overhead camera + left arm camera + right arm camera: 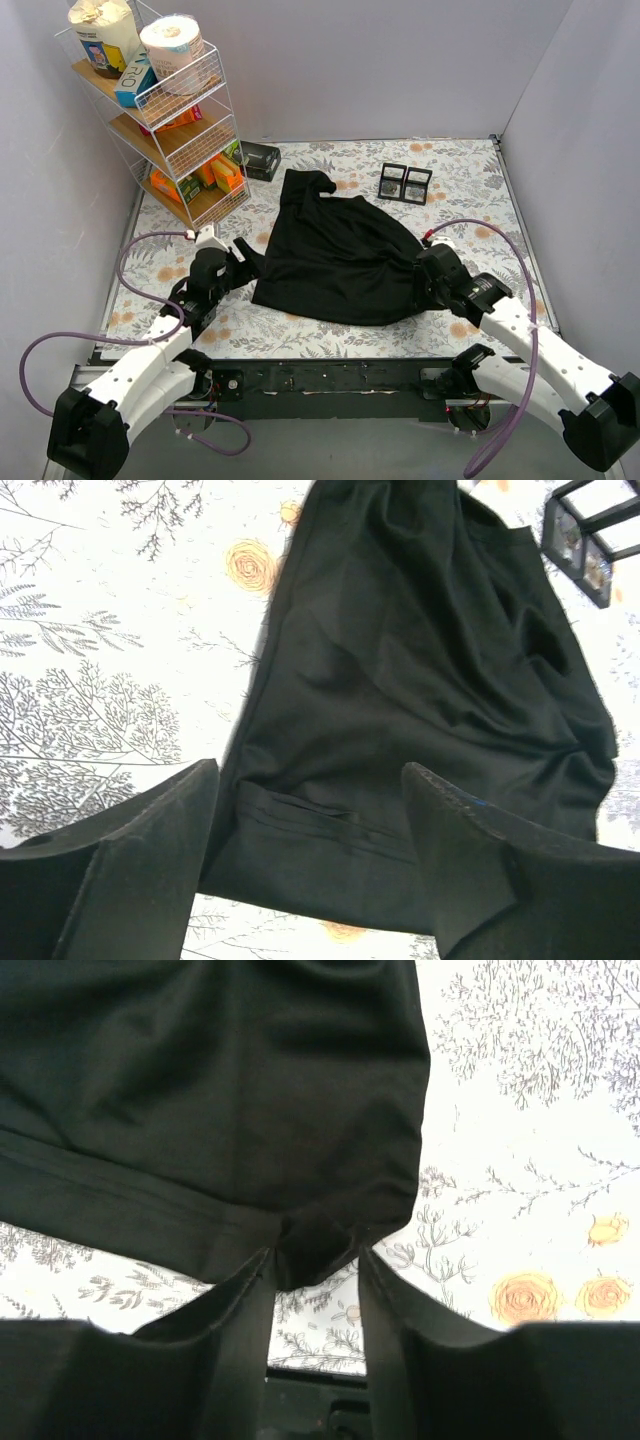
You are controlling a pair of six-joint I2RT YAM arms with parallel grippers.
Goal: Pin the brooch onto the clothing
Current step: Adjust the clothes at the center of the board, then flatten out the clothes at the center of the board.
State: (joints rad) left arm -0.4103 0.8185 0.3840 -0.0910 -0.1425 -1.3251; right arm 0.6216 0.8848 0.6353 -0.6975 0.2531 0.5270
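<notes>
At the near hem: clothing (340, 255) looks limp, light; pinch corners; left gripper (310, 775) gapes empty; right gripper (315, 1255) straddles corner, clamp unclear.

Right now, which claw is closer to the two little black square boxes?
Right. The right claw is at the black T-shirt's near right corner, with the two small black square frame boxes straight beyond it. The left claw is at the shirt's left edge, much farther away.
</notes>
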